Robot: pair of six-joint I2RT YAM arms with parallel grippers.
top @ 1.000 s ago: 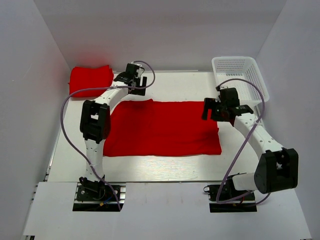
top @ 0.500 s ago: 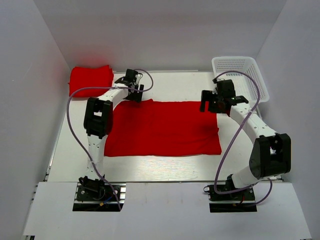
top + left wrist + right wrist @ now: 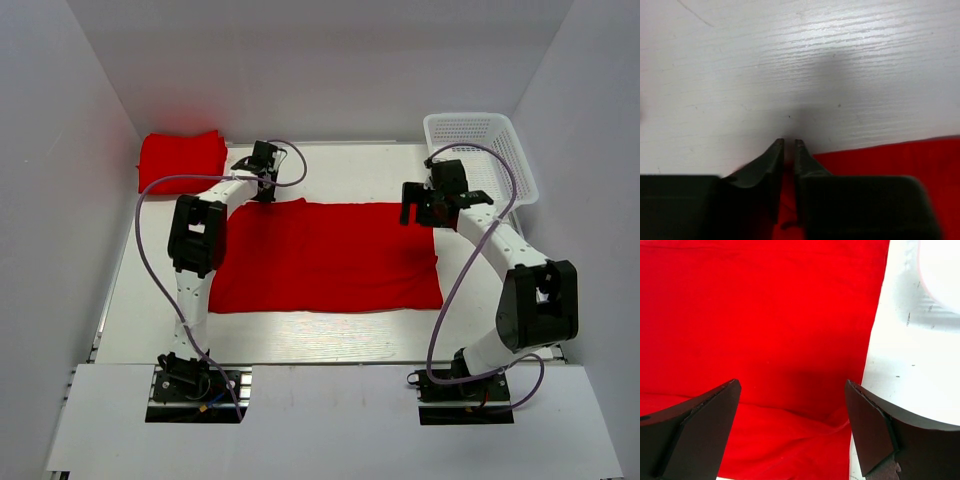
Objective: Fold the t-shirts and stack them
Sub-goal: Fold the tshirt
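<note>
White table: spread t-shirt, folded t-shirt, mesh basket.

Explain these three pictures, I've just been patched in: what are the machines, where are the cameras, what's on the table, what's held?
Two robot arms are bolted at the near edge of the table. One picture looks down from above and behind them; the other two come from a camera on each wrist. A red spread t-shirt lies in the middle, a folded t-shirt far left, a white basket far right. The left gripper has its jaws almost together on the spread t-shirt's far left corner, seemingly pinching it. The right gripper hangs wide open over the far right corner, holding nothing.
</note>
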